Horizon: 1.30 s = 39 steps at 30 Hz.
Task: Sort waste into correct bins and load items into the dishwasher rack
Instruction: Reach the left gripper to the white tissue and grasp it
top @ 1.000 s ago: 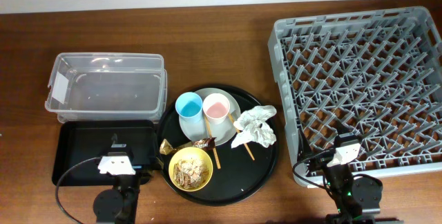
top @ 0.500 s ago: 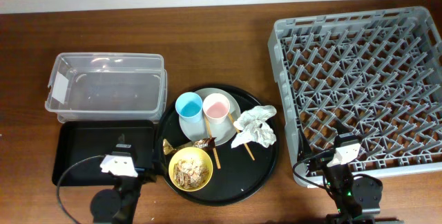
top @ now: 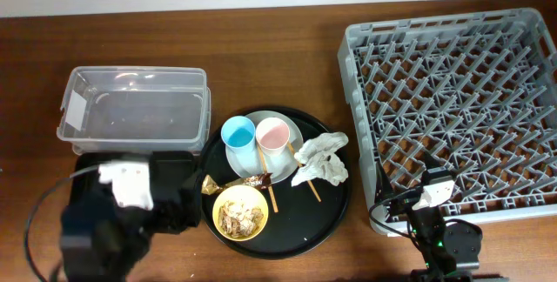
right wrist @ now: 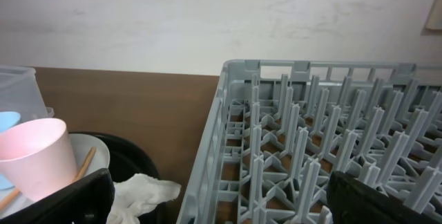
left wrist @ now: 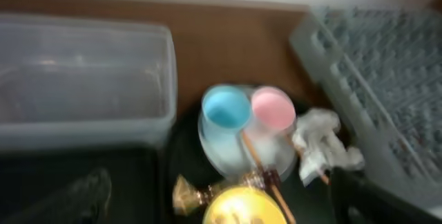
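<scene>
At the right of the table (top: 287, 64), a large square grey plastic dishwasher rack (top: 452, 99) with a lattice of pegs. At the left, a clear plastic rectangular tub (top: 135, 112). Just in front of it, a shallow black rectangular tray (top: 178, 162), largely hidden under the blurred left arm.

Between tub and rack, a large round black tray (top: 335, 204) bearing the rest:
- Toward its back, a pale round plate (top: 294, 136) with a small light-blue cup (top: 237, 131) and a small pink cup (top: 272, 132) upright, side by side on it.
- At its near left, a yellow bowl (top: 218, 214) with beige crumbly food scraps (top: 239, 217) inside.
- Between bowl and plate, a shiny gold-brown candy wrapper (top: 235, 182).
- At its right, a crumpled white paper napkin (top: 322, 160).
- Two thin brown wooden chopsticks (top: 270, 197), apart from each other, one slanting past the bowl's right side, the other partly under the napkin.

Above the rectangular tray, the left gripper (left wrist: 217, 182), jaws spread wide, gripping nothing. By the rack's near left corner, the right gripper (right wrist: 221, 182), jaws likewise wide apart, gripping nothing.
</scene>
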Each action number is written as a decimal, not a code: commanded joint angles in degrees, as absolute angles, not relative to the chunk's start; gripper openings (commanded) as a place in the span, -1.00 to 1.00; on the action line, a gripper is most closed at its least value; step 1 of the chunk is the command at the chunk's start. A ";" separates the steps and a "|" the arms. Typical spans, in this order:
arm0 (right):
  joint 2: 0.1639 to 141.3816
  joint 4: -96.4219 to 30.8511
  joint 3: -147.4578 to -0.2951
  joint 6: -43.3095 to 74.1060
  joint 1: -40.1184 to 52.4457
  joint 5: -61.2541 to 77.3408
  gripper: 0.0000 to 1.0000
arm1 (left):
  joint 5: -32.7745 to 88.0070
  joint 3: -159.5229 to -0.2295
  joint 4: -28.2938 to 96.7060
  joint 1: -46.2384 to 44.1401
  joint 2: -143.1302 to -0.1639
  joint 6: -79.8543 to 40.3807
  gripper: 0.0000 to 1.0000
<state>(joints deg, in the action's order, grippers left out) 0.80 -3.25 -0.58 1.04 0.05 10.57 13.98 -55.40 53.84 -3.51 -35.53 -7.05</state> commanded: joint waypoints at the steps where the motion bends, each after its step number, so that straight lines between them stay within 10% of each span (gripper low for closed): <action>1: 0.40 -3.62 -0.32 0.91 0.32 10.26 0.98 | 19.62 -65.41 60.73 -4.01 -47.99 -6.57 0.98; 9: 0.40 -3.62 -0.32 0.91 0.32 10.26 0.97 | 25.63 -67.64 66.46 -5.85 -61.71 -9.43 0.98; 18: 0.40 -3.62 -0.32 0.91 0.32 10.26 0.97 | 6.72 -67.55 52.53 -33.26 -74.04 -15.68 0.51; 25: 0.40 -3.62 -0.32 0.91 0.32 10.26 0.97 | -0.47 -67.55 32.38 -49.17 -88.95 4.43 0.66; 39: 0.40 -3.62 -0.32 0.91 0.32 10.26 0.97 | 2.13 -67.55 21.41 -50.48 -103.66 13.85 0.98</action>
<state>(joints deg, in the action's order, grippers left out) 0.80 -3.22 -0.58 1.04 0.05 10.55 0.67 -67.09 22.28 -50.57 -101.51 11.75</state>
